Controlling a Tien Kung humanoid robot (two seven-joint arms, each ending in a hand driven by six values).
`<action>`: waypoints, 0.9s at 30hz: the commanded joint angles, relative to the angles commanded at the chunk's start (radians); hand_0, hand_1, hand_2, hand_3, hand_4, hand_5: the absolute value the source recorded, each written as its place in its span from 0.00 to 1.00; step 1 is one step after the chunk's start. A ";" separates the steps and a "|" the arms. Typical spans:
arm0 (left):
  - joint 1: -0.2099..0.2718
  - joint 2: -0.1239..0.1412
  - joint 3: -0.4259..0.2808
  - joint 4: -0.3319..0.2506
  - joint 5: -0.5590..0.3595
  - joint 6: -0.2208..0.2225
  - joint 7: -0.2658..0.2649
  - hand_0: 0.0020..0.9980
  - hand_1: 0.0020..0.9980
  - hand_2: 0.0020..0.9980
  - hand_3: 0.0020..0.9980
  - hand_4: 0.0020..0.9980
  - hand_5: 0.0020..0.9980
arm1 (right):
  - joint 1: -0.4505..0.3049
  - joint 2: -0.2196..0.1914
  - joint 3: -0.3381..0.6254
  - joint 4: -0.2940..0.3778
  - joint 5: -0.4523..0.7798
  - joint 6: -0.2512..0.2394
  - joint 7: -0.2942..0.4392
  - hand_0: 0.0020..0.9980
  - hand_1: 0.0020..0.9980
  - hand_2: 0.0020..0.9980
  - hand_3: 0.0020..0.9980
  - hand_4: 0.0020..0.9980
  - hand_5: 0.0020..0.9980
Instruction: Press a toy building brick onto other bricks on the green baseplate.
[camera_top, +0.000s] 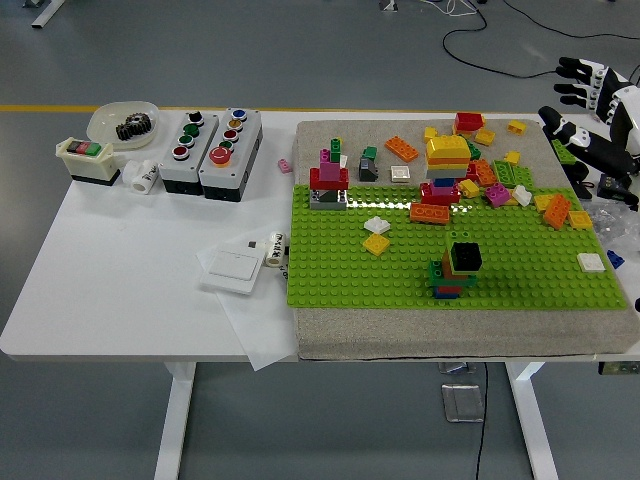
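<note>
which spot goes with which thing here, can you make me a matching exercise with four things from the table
Things:
1. black brick
2. gear
3. white brick
4. right hand

Places:
A. in the pale dish at the table's far left
B. raised at the picture's top right edge, holding nothing
C. on top of the small stack near the baseplate's front
D. alone near the green baseplate's right edge

Pairs: 1-C, 2-A, 3-D, 4-B
</note>
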 joint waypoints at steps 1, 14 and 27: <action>0.000 0.000 0.000 0.000 -0.001 0.000 0.000 0.49 0.56 0.65 0.62 0.66 0.74 | 0.000 0.001 -0.001 -0.001 0.045 0.003 0.000 0.82 0.80 0.84 0.87 0.98 0.72; 0.009 -0.002 -0.001 -0.002 -0.005 0.005 0.001 0.49 0.57 0.65 0.62 0.66 0.74 | 0.003 0.008 0.000 -0.026 0.484 0.077 -0.046 0.93 0.86 0.88 0.99 1.00 0.92; 0.009 -0.004 -0.006 -0.001 0.000 0.005 0.001 0.49 0.57 0.65 0.62 0.66 0.74 | -0.004 0.007 0.015 -0.026 0.480 0.073 -0.058 0.95 0.86 0.89 0.99 1.00 0.96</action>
